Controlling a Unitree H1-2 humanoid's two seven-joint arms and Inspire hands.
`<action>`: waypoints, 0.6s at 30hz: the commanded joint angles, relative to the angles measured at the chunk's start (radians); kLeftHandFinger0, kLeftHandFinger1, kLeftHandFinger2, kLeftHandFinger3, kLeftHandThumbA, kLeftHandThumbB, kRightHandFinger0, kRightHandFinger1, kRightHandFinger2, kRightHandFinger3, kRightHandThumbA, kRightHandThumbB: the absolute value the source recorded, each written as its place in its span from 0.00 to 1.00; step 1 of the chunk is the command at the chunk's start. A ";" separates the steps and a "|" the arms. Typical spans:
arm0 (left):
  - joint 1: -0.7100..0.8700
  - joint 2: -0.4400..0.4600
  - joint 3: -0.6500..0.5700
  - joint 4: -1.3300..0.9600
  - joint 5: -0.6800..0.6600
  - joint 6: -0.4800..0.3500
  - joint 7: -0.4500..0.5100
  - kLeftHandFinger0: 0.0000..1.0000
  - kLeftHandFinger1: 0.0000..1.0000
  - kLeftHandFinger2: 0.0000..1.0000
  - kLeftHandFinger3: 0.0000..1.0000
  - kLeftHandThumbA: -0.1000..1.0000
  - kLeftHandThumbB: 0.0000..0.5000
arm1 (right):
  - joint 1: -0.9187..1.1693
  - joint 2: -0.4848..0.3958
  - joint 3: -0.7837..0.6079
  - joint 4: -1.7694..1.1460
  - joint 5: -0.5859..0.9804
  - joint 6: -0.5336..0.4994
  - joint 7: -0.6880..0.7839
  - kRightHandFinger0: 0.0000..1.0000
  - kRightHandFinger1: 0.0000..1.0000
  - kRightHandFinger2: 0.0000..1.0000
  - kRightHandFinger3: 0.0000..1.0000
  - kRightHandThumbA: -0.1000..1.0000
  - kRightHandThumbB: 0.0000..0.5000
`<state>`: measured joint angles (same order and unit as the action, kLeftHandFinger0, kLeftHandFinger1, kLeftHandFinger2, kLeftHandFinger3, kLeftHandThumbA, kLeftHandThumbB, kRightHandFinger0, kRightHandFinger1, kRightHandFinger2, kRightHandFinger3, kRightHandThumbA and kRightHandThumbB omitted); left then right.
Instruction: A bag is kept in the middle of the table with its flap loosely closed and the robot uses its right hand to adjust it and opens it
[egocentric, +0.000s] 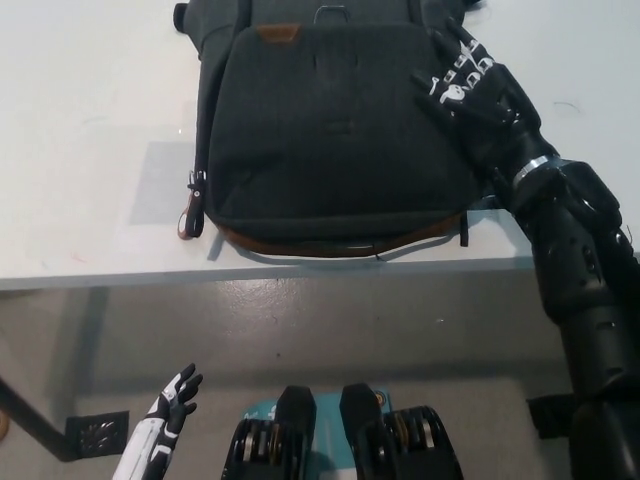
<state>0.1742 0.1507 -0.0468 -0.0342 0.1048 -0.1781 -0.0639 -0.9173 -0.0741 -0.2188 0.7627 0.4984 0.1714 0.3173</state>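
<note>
- Step in hand, as judged: the adjusting phase. The right hand lies on the upper right edge of the bag, at the side of the flap. The flap is not yet lifted.
- Fingers of the right hand: spread apart and laid flat against the fabric, pointing up and away from the robot. They grip nothing that I can see.
- Left hand: resting low at lower left, below the bench edge, well apart from the bag, fingers apart and empty.
- Bag position: flat on the white bench, about mid-bench, its bottom edge close to the near edge, its top cut off by the picture's upper border.
- Next move, as judged: get the fingers under the flap's free edge and turn it back. Which edge is free cannot be told from this view.
- Materials: dark grey woven cloth, matte and soft, likely to sag and slide when pushed. Brown trim runs along the bottom seam.
- A small brown patch and a metal loop sit near the top.
- A strap with a pull tab hangs at the bag's left side.
</note>
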 joint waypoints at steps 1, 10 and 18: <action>-0.009 0.014 0.004 -0.015 0.003 -0.021 -0.004 1.00 1.00 1.00 1.00 1.00 0.24 | -0.040 0.053 0.024 -0.028 0.030 0.085 0.057 1.00 1.00 1.00 1.00 0.96 0.70; -0.025 0.017 0.007 -0.014 0.002 -0.011 -0.006 1.00 1.00 1.00 1.00 1.00 0.25 | -0.079 0.101 0.051 0.023 0.016 0.077 0.085 1.00 1.00 1.00 1.00 0.94 0.67; -0.030 0.017 0.008 -0.014 -0.006 -0.002 -0.010 1.00 1.00 1.00 1.00 1.00 0.25 | -0.079 0.098 0.066 0.049 -0.016 0.045 0.036 0.31 0.42 0.59 0.70 0.57 0.68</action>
<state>0.1541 0.1515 -0.0463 -0.0312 0.1045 -0.1749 -0.0657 -0.9358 -0.0254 -0.1736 0.8020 0.4984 0.2018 0.3404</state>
